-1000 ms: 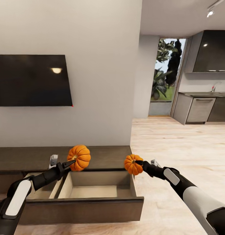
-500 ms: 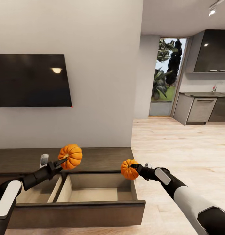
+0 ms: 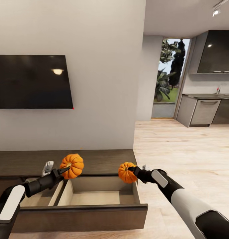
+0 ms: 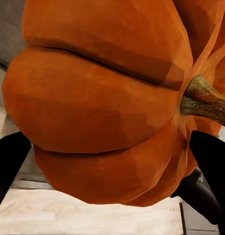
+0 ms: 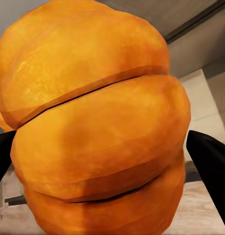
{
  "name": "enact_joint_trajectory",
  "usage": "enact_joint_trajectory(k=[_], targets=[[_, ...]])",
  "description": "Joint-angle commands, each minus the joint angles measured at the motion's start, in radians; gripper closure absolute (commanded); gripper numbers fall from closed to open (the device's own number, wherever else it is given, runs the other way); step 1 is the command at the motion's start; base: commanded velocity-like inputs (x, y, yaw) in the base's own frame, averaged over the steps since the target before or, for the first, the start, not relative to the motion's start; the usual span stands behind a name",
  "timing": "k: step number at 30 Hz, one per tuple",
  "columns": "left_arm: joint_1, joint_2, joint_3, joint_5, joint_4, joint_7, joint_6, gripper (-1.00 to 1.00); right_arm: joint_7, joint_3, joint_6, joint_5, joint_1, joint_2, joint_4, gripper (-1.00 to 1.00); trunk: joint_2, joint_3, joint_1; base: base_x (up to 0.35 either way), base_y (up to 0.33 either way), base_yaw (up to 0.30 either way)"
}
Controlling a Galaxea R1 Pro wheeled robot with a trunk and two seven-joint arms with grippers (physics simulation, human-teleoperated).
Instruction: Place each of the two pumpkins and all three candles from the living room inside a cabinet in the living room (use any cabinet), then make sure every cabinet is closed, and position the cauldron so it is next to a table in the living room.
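Living-room wall, a dark wall screen (image 3: 31,81) and pale floor frame the low dark cabinet (image 3: 104,159), whose pale-lined drawer (image 3: 94,197) stands pulled open. Left claw (image 3: 62,171) pinches one pumpkin (image 3: 72,166) above the drawer's back edge; right claw (image 3: 131,170) pinches the other pumpkin (image 3: 126,172) above its right side. Each likely handles light, rigid and smooth, so grip across the ribbed belly, not the stem.
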Motion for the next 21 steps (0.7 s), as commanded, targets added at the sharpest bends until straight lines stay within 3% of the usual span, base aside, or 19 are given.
enact_joint_trajectory(k=[1,5,10,17,21], targets=[[-0.001,-0.012,-0.003,-0.004,-0.001,0.019,0.004,1.0,-0.007,0.001,-0.003,0.017,-0.001,0.015,-0.001,1.0,-0.001,-0.001,0.0,0.0,0.0,0.0],[-0.015,-0.061,-0.01,-0.007,-0.001,0.099,0.003,1.0,-0.016,0.001,-0.01,0.063,-0.001,0.036,-0.001,1.0,-0.001,-0.001,0.0,0.0,0.0,0.0],[-0.022,-0.072,-0.012,-0.007,0.004,0.125,0.002,1.0,-0.017,0.001,-0.013,0.074,-0.001,0.049,0.0,1.0,-0.001,-0.001,0.0,0.0,0.0,0.0],[-0.034,-0.089,-0.082,-0.012,0.028,0.129,-0.035,1.0,-0.018,0.001,-0.04,0.076,-0.001,0.06,0.001,1.0,-0.001,-0.001,0.0,0.0,0.0,0.0],[-0.035,-0.095,-0.098,-0.012,0.029,0.128,-0.049,1.0,-0.02,0.001,-0.045,0.074,-0.001,0.063,0.001,1.0,-0.001,-0.001,0.0,0.0,0.0,0.0]])
